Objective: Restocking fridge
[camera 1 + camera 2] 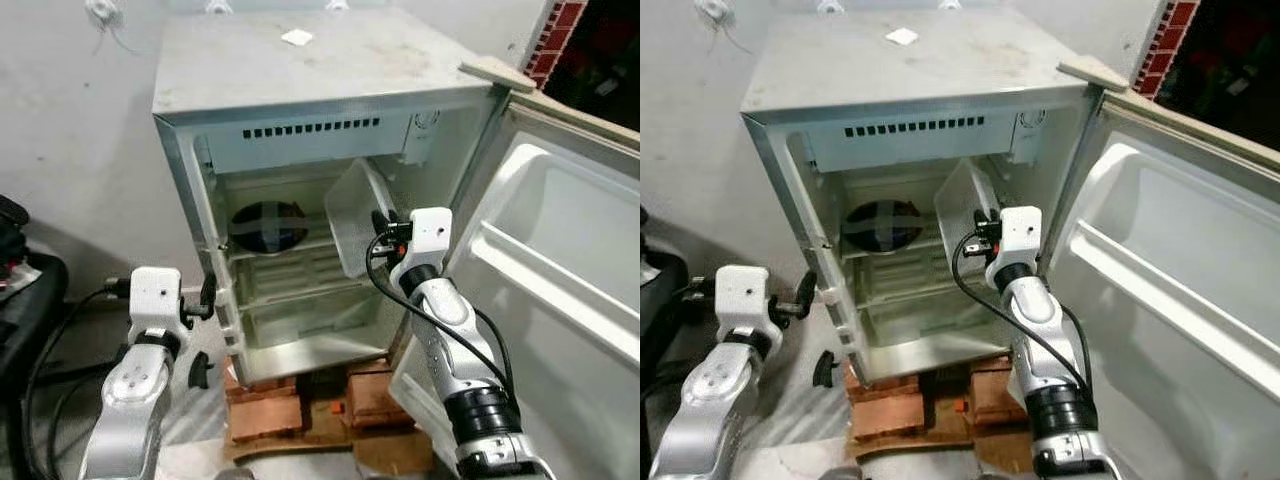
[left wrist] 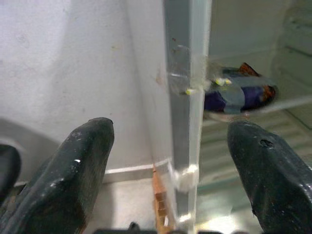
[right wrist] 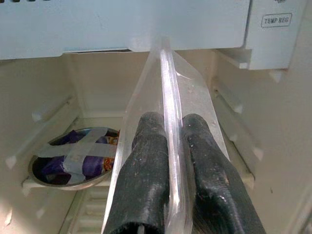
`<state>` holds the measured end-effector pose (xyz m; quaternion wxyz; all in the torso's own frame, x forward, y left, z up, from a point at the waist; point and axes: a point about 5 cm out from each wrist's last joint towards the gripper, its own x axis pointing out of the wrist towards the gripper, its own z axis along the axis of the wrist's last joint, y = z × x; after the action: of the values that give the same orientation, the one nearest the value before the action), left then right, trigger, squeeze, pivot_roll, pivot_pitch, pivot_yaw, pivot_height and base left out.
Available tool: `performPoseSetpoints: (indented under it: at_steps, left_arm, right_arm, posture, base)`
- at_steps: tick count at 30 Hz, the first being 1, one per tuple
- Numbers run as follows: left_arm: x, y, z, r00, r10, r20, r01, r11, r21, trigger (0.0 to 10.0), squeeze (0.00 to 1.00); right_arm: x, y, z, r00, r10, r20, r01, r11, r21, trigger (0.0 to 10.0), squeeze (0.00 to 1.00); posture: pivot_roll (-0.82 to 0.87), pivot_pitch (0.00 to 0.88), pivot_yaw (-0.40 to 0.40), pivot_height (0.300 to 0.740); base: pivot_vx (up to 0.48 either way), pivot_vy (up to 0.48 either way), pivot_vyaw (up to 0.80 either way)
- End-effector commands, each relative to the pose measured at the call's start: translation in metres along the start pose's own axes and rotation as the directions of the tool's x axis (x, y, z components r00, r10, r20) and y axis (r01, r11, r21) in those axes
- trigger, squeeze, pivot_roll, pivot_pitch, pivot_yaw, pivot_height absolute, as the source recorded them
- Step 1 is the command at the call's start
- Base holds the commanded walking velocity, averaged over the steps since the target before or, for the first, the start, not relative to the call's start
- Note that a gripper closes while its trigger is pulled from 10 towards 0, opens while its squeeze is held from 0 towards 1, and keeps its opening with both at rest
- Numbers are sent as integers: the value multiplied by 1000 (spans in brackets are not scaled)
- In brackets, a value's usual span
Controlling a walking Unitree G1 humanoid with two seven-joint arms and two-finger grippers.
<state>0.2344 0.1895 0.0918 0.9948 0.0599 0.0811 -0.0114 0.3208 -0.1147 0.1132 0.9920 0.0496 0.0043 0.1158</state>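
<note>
Two grippers in view. Right gripper [image 3: 168, 161] clamped on rim of clear plastic tray [image 1: 352, 215], held tilted on edge inside fridge [image 1: 300, 110], likely to clear side walls before levelling onto rails. Left gripper [image 2: 170, 161] spread wide, straddling fridge's left front edge, holding nothing. Taped steel bowl [image 3: 73, 158] resting on upper shelf. Legible: "TEMP REG" label [image 3: 276, 20].

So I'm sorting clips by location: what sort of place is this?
Probably a garage or utility corner, not a kitchen: the small fridge stands on bare bricks against a plain plaster wall, with exposed brickwork behind.
</note>
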Motion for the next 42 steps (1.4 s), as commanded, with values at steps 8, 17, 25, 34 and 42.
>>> performPoseSetpoints:
  at_steps: [8, 17, 25, 34, 42]
  left_arm:
    - [-36, -15, -1, 990, -129, -58, 130, 991, 26, 10000, 0]
    - [-69, -7, -6, 984, -122, -132, 126, 992, 24, 10000, 0]
    - [-82, -9, 5, 982, -133, -133, 135, 991, 3, 10000, 0]
    - [-78, -18, 18, 985, -153, -83, 151, 988, -37, 10000, 0]
    - [-63, -29, 22, 982, -183, -34, 180, 981, -76, 10000, 0]
  right_arm:
    - [0, -12, -16, 990, -101, -94, 109, 991, 75, 10000, 0]
    - [18, -17, -2, 990, -136, -39, 140, 980, 142, 10000, 0]
    - [37, -17, 9, 988, -151, -14, 151, 970, 193, 10000, 0]
    - [50, -6, 23, 994, -104, 21, 98, 973, 207, 10000, 0]
    - [21, -22, 2, 993, -120, -1, 118, 974, 192, 10000, 0]
  posture:
    - [190, 86, -32, 740]
    - [223, 184, -34, 740]
    - [252, 245, -47, 740]
    - [245, 246, -73, 740]
    - [199, 178, -86, 740]
  base:
    - [0, 0, 0]
    - [0, 0, 0]
    - [0, 0, 0]
    - [0, 0, 0]
    - [0, 0, 0]
